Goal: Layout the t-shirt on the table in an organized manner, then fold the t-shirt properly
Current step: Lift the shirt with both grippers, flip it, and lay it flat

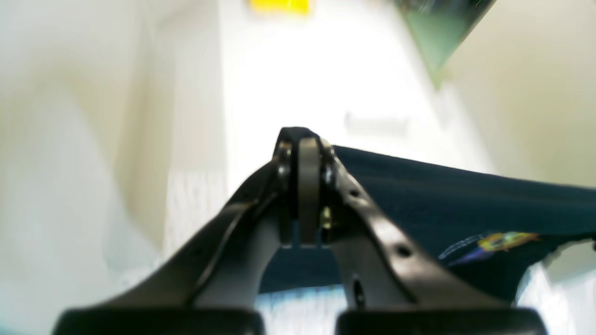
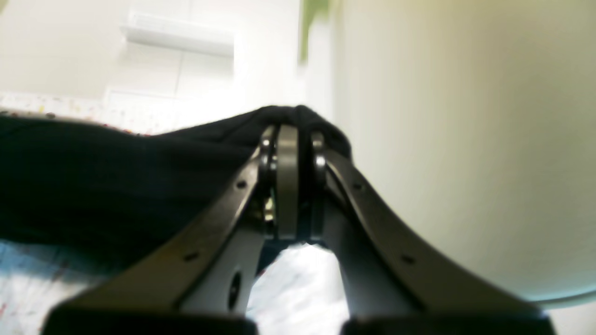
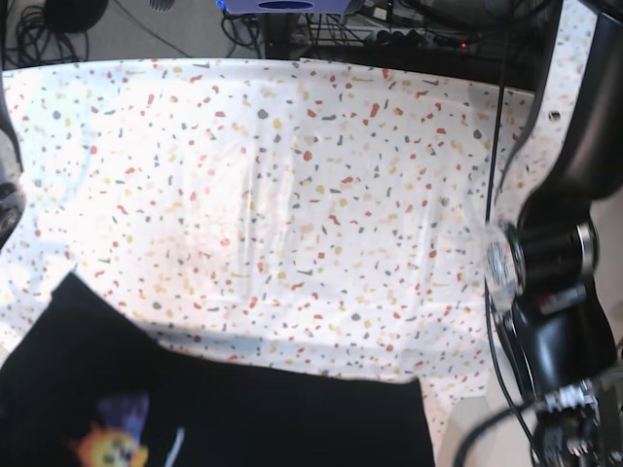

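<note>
Below, t-shirt cut off — hands unseen.

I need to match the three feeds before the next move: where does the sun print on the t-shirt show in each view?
Left wrist: sun print at lower right, on the t-shirt stretched from the shut left gripper.
Right wrist: print not visible; only plain black cloth at left, pinched by the right gripper.
Base: print at bottom left.
Shared landmark: the speckled table.

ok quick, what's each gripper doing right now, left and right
Left gripper: closed, pinching an edge of the black t-shirt.
Right gripper: closed, pinching a bunched bit of the t-shirt.
</note>
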